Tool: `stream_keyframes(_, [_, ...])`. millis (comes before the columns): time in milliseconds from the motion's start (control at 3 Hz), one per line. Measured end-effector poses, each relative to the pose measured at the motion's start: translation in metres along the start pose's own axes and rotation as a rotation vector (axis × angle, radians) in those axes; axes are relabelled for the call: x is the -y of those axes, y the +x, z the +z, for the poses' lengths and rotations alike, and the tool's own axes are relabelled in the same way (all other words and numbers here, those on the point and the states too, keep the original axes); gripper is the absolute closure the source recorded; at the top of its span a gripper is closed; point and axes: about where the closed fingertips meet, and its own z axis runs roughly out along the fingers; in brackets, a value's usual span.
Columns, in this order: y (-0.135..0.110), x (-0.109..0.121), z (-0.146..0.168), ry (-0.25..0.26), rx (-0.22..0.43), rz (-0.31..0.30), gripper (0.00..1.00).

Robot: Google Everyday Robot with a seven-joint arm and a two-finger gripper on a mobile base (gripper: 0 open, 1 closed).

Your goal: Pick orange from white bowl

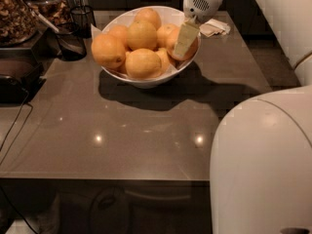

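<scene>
Claw seemingly against orange in white bowl; paler fruits crowd left.

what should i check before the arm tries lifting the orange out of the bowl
1. End effector on target: ok, it is at the orange, on the right side of the white bowl in the camera view.
2. Grasp secured: cannot tell.
3. Orange out of bowl: not ok, it sits inside.
4. Neighbours clear: not ok, paler fruits crowd its left.
5. Bowl upright on the counter: ok.
</scene>
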Motion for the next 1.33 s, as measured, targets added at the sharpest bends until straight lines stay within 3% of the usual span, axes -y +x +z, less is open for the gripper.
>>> stream_keyframes(667, [0.005, -0.001, 0.002, 0.008, 0.001, 0.003, 1.00])
stream_keyframes(1333, [0.001, -0.014, -0.039, 0.043, 0.159, -0.049, 1.00])
